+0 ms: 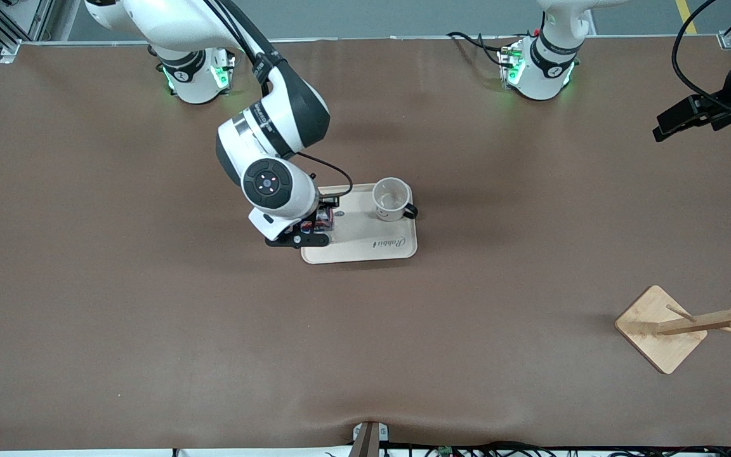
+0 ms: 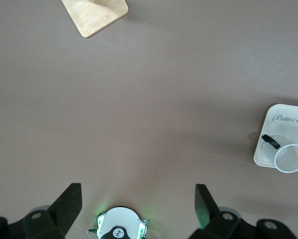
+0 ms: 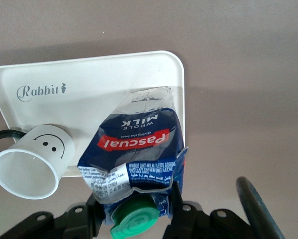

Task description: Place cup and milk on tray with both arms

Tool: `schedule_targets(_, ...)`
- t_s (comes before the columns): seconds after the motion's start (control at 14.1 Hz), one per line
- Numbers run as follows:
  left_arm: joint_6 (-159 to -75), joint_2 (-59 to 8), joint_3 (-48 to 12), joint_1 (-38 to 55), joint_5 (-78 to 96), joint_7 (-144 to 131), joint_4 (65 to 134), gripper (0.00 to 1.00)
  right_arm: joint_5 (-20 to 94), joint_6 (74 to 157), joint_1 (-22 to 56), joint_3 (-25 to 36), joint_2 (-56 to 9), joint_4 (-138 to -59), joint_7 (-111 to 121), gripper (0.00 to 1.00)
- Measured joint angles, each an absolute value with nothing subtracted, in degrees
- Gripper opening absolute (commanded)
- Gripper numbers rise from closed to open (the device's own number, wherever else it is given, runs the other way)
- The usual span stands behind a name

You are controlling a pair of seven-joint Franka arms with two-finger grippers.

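the right gripper (image 3: pixel 134 209) is pinching the milk (image 3: pixel 134 159) near its green cap, holding it over the tray (image 1: pixel 365 249) at the edge toward the right arm's end, probably just touching down, though the wrist is hiding the contact; the carton is crowding that rim, while bare tray is lying open toward the cup (image 1: pixel 392 199); the cup is already standing upright on the tray, handle toward the left arm's end; the left gripper (image 2: pixel 139 201) is waiting spread and empty, high over the surface (image 1: pixel 150 330), well apart from the wooden rack (image 1: pixel 683 327).
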State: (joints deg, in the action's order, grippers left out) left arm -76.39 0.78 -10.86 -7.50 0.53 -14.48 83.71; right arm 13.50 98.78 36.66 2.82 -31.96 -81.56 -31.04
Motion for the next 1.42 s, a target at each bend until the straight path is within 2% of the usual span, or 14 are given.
schedule_targets(0.14, -76.38, 0.78, -10.52, -7.66, 0.16, -14.48, 83.71, 1.00, 13.51, 98.98, 37.07, 2.85, -32.25, -81.48, -31.11, 0.21)
schedule_targets(0.21, -76.39, 0.78, -10.43, -7.68, -0.58, -14.47, 83.71, 1.00, 13.51, 99.10, 37.32, 2.85, -32.30, -81.47, -31.43, 0.39)
schedule_targets(0.28, -76.46, 0.78, -10.43, -7.68, -1.29, -14.45, 83.71, 1.00, 13.51, 99.16, 37.50, 2.85, -32.31, -81.46, -32.06, 0.74)
schedule_targets(0.36, -76.75, 0.79, -10.43, -7.67, -1.52, -14.45, 83.70, 1.00, 13.51, 99.18, 37.58, 2.85, -32.31, -81.46, -32.43, 1.00)
schedule_targets(0.78, -80.97, 0.78, -10.45, -7.65, -2.68, -14.44, 84.60, 1.00, 13.51, 98.37, 37.52, 3.59, -32.48, -80.53, -32.67, 1.00)
schedule_targets(1.07, -82.83, 0.78, -10.55, -7.60, -3.95, -14.42, 86.09, 1.00, 13.48, 89.25, 34.82, 5.50, -31.69, -72.21, -32.64, 1.00)
schedule_targets(1.42, -83.82, 0.76, -10.58, -7.62, -4.35, -14.42, 88.49, 1.00, 13.48, 78.68, 24.13, 5.94, -29.58, -63.83, -30.19, 1.00)
